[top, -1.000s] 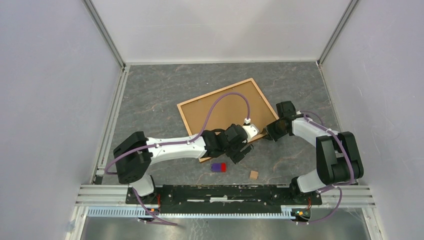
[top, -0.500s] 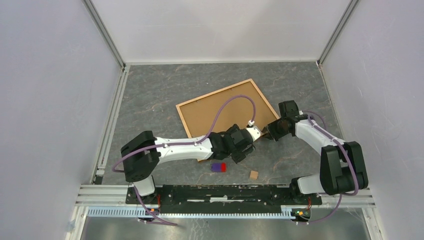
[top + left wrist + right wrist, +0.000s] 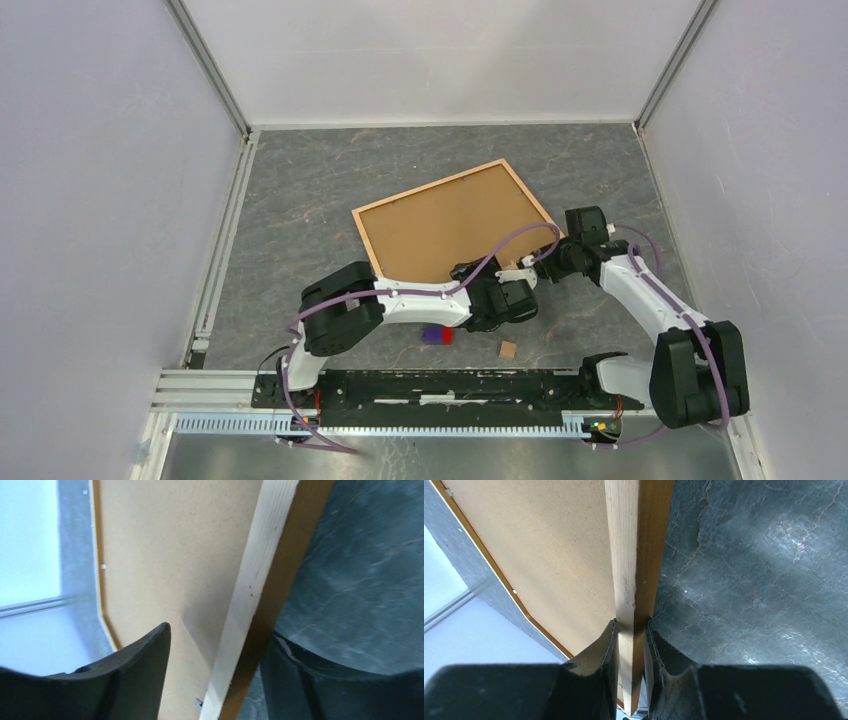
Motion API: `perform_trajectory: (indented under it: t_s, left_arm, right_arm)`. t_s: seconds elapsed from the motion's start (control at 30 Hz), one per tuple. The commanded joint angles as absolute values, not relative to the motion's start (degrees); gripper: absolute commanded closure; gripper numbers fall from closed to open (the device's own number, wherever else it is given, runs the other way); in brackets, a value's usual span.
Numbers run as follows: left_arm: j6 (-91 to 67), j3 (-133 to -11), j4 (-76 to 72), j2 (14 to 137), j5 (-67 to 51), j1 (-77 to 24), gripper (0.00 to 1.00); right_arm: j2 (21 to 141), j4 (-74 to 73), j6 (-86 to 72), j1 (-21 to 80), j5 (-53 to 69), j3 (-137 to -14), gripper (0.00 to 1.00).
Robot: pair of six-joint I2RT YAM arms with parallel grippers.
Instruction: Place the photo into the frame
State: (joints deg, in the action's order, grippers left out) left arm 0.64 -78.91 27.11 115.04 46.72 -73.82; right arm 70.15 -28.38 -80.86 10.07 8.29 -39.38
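Observation:
The frame (image 3: 450,222) lies back side up and askew in mid-table, its narrow wooden moulding around a plain brown backing board (image 3: 455,215). The photo is hidden. My right gripper (image 3: 549,262) is at the frame's near right corner. In the right wrist view it (image 3: 630,624) is shut on the pale moulding (image 3: 629,540). My left gripper (image 3: 514,291) reaches the near edge just left of it. In the left wrist view it (image 3: 220,630) stands open astride the moulding (image 3: 260,555), one finger over the backing board (image 3: 170,545), the other over the table.
A small purple and red object (image 3: 437,334) and a small wooden block (image 3: 508,349) lie on the grey table near the front rail (image 3: 430,385). White walls close in the left, back and right sides.
My left arm has turned its gripper at the frame's near edge, and its jaws have narrowed a little. My right gripper has risen a little, still holding the moulding.

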Motion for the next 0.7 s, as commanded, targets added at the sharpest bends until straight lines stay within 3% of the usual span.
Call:
perform_trajectory:
  t_s: [0.0, 0.07, 0.23, 0.37, 0.43, 0.5, 0.53, 0.6, 0.67]
  left_arm:
    - [6.25, -79.38, 24.61, 114.91, 59.7, -73.83, 0.41]
    - [7.62, -77.18, 20.99, 112.96, 59.91, -73.7, 0.53]
    - [10.66, -77.29, 18.99, 111.19, 61.75, -73.41, 0.67]
    - [11.9, -78.26, 19.93, 109.88, 63.44, -72.91, 0.88]
    - [12.22, -77.92, 20.46, 108.33, 64.31, -72.84, 0.96]
    - [12.25, -77.95, 21.85, 106.33, 65.14, -72.61, 0.98]
    - [12.18, -78.22, 22.85, 105.38, 65.35, -72.61, 0.98]
    - [12.0, -79.28, 25.37, 102.73, 65.27, -72.47, 0.98]
    - [11.97, -81.51, 28.63, 100.31, 65.25, -72.46, 0.98]
  right_arm:
    - [67.22, -24.51, -82.94, 10.21, 8.67, -39.6, 1.0]
    - [67.01, -24.7, -83.12, 10.23, 9.07, -39.55, 1.0]
    - [64.44, -25.36, -83.26, 10.27, 9.84, -38.58, 1.0]
    - [60.03, -24.86, -82.27, 10.0, 7.62, -37.74, 0.98]
    - [57.51, -25.96, -78.82, 9.89, 3.36, -39.42, 0.74]
    - [55.27, -26.01, -72.89, 9.88, -2.47, -42.42, 0.48]
    - [54.21, -23.69, -68.13, 9.97, -3.7, -43.36, 0.4]
    - [53.09, -20.77, -57.92, 9.9, -4.9, -46.77, 0.26]
    - [53.23, -21.46, -48.37, 9.86, -5.37, -51.37, 0.22]
